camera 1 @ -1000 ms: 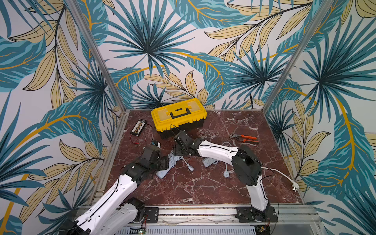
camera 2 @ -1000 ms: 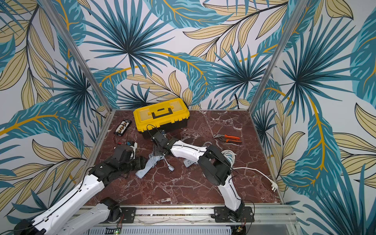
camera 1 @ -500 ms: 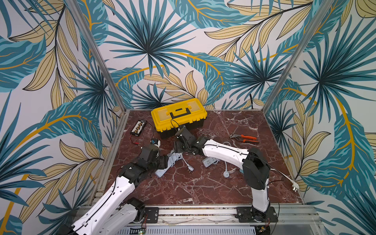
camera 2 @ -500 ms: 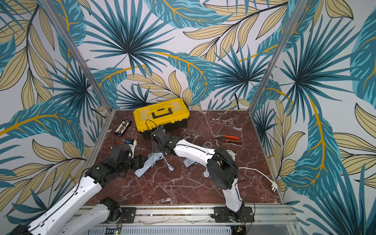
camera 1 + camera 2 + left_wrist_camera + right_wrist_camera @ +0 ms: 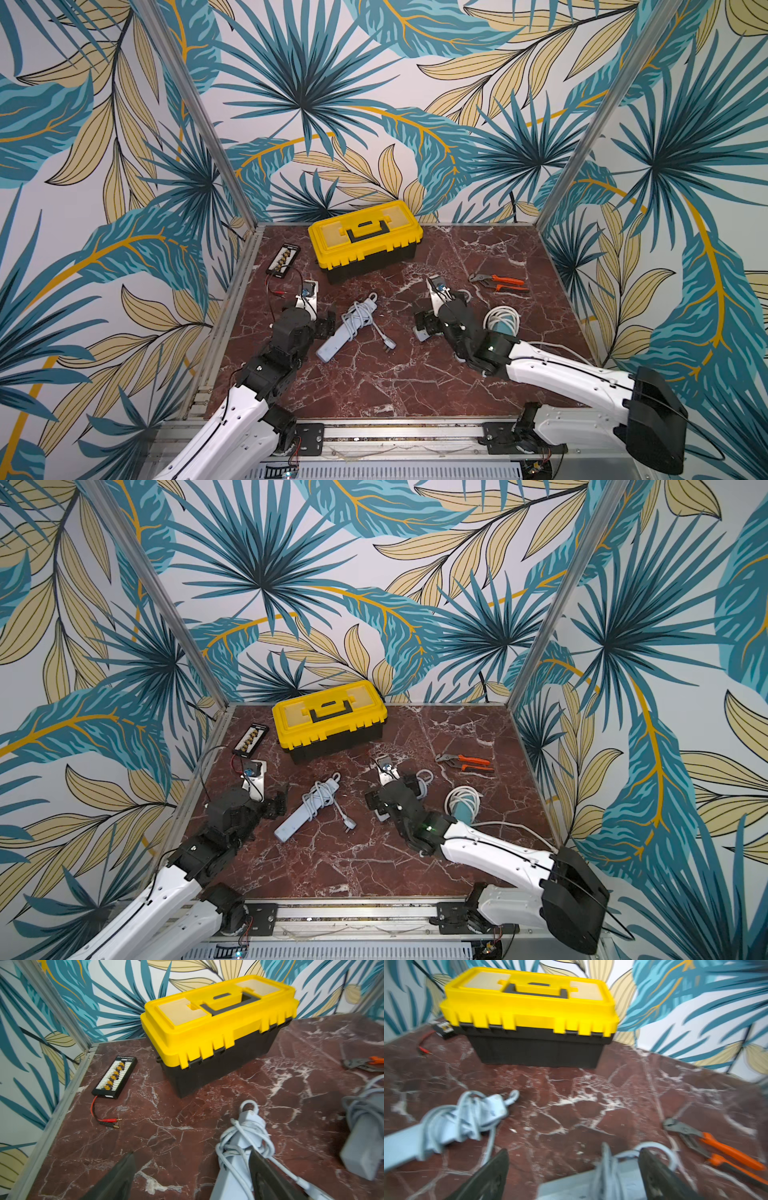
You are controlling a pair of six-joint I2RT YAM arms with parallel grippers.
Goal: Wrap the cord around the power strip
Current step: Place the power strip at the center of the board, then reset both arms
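Note:
The pale grey power strip (image 5: pixel 337 341) lies slanted on the marble floor, mid-table. Its cord (image 5: pixel 360 314) is wound in several loops round the far end. The plug (image 5: pixel 389 343) trails loose beside it. My left gripper (image 5: pixel 309 313) stands open just left of the strip. In the left wrist view the strip (image 5: pixel 232 1176) and the wound cord (image 5: pixel 245 1138) lie on the table well below the left gripper (image 5: pixel 191 1153), unheld. My right gripper (image 5: pixel 438 311) is open, off to the strip's right. In the right wrist view the strip (image 5: pixel 446 1124) is well aside of the right gripper (image 5: pixel 574 1151).
A second grey strip (image 5: pixel 581 1186) with its own cord lies under my right gripper. A white cord coil (image 5: pixel 503 318) sits further right, orange-handled pliers (image 5: pixel 500 283) behind it. The yellow toolbox (image 5: pixel 365 239) stands at the back. A black connector board (image 5: pixel 283 260) lies back left.
Both grippers have opened wider. The right arm has swung away to the right, off the strip. The strip now lies free, and the left gripper has risen a little.

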